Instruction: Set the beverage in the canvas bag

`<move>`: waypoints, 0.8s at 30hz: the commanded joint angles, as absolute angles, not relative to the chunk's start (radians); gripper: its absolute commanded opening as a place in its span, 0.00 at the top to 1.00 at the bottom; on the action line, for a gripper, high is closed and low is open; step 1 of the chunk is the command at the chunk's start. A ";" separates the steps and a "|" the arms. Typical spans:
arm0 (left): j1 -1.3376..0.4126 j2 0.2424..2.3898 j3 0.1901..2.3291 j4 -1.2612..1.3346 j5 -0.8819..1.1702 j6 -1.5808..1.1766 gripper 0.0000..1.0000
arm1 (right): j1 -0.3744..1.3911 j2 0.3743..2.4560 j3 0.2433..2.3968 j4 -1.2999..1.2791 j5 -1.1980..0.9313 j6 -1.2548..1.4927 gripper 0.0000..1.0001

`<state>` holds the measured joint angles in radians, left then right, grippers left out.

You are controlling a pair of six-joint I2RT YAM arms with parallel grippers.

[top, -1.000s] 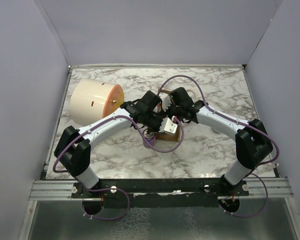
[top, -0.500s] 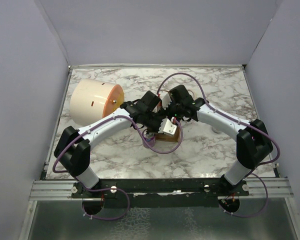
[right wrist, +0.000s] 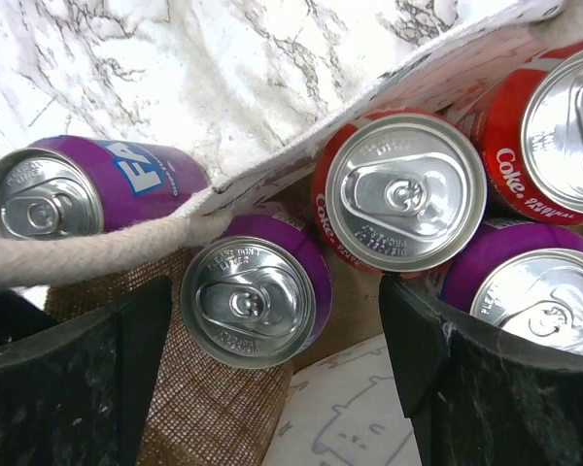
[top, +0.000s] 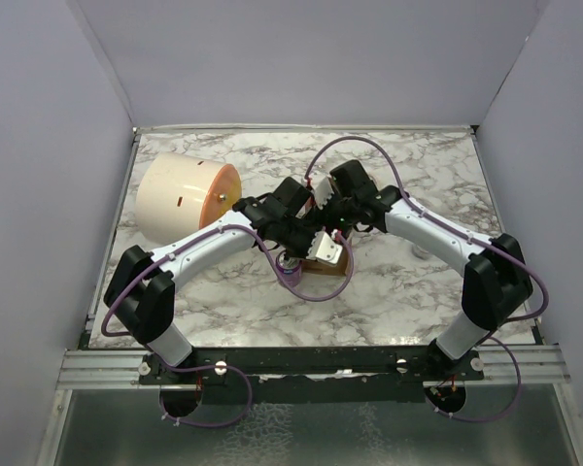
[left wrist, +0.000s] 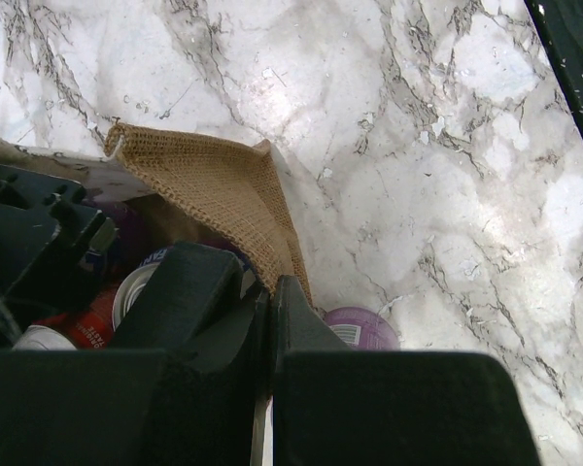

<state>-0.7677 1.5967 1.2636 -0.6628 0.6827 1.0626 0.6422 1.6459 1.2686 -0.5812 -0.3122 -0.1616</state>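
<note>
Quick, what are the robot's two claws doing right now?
Left gripper: closed, pinching the rim of the tan-brown fabric bag.
Right gripper: open, empty, above a purple soda can.

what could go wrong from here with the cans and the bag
The open right jaws straddle a purple can in the canvas bag; lifting out could snag the cream handle. The left jaws pinch the bag's rim, so a tug could tip the packed cans or bump the loose can outside.
</note>
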 commanded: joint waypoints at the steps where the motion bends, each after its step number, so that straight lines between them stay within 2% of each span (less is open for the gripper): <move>1: -0.774 1.565 1.251 -0.698 0.739 1.090 0.97 | 0.644 1.593 1.314 -0.582 -0.348 -0.173 0.14; 16: -0.774 1.565 1.259 -0.709 0.750 1.111 0.97 | 0.520 1.522 1.363 -0.586 -0.386 -0.193 0.15; 20: -0.773 1.566 1.270 -0.701 0.749 1.085 0.94 | 0.467 1.483 1.393 -0.584 -0.424 -0.203 0.15; 24: -0.774 1.576 1.314 -0.715 0.729 1.033 0.84 | 0.436 1.422 1.411 -0.578 -0.448 -0.226 0.14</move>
